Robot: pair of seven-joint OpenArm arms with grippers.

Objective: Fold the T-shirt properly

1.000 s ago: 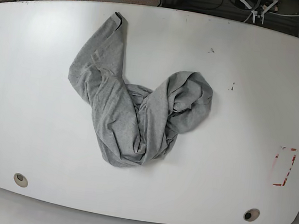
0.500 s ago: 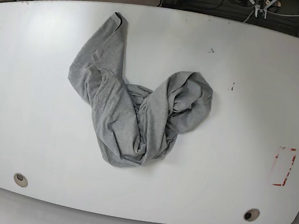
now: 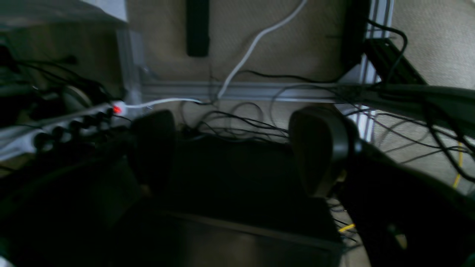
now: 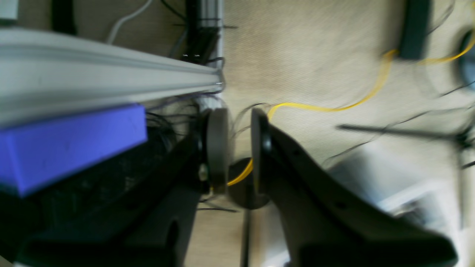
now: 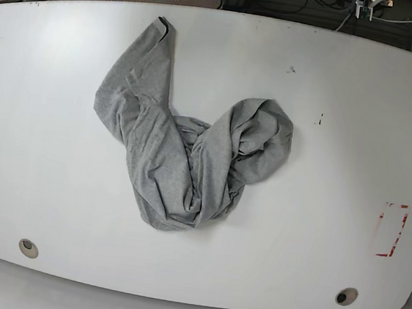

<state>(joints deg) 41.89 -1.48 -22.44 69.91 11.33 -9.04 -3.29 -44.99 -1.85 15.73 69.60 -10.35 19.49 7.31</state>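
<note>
T-shirt (image 5: 188, 152) crumpled on table (image 5: 340, 139); left hand (image 3: 237, 152) spread wide, right hand (image 4: 237, 148) nearly closed, empty

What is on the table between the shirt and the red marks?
Nothing. In the base view, only bare white table lies between the shirt and the red marks.

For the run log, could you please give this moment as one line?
T-shirt: crumpled on table, unfolded | left gripper: open, empty | right gripper: nearly closed, empty
</note>
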